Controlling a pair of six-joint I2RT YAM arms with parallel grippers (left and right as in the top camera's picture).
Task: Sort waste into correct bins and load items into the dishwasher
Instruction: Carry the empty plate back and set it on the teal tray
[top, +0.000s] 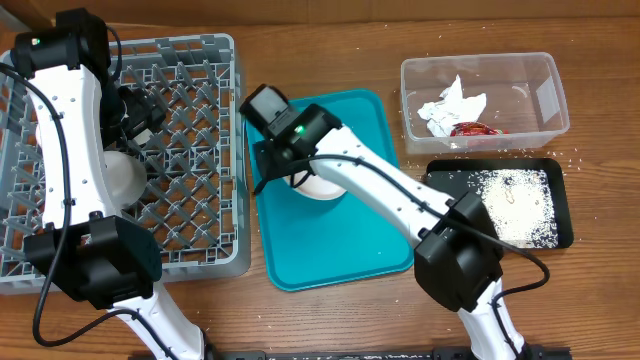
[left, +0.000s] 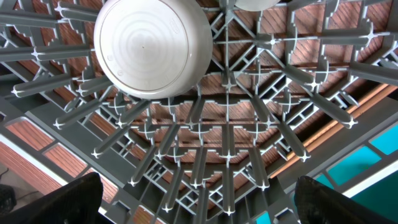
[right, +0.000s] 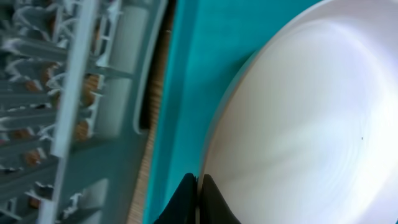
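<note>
**L side.** L claw (left: 199, 208): jaws fully apart, nothing held. It hangs over the dish rack (top: 200, 45). Below and just ahead of it, a white bowl (left: 152, 46) sits base up, mouth to the rack floor. It is round, so it has no long axis.

**Centre.** R claw (right: 198, 198): jaws pinched on the near rim of a white dish (right: 298, 124), edge grip only. The dish is held directly ahead of the claw over the teal tray (right: 199, 74), hollow side up, approx. flat. It is round, so no long axis. We cannot tell if it has left the tray. The rack wall is near the claw's left.

**Risks (our judgement):**
- Thin rim pinch on a smooth surface: dish may pivot or slip.
- Transfer: dish may clip the rack wall or prongs.
- L arm occupies the rack: arms may collide.

**R side.** Well apart from the R claw, to its right: clear tub (top: 480, 57) w/ napkin (top: 450, 105) and red wrapper (top: 475, 129), and black tray (top: 440, 185) w/ rice grains (top: 510, 205).
</note>
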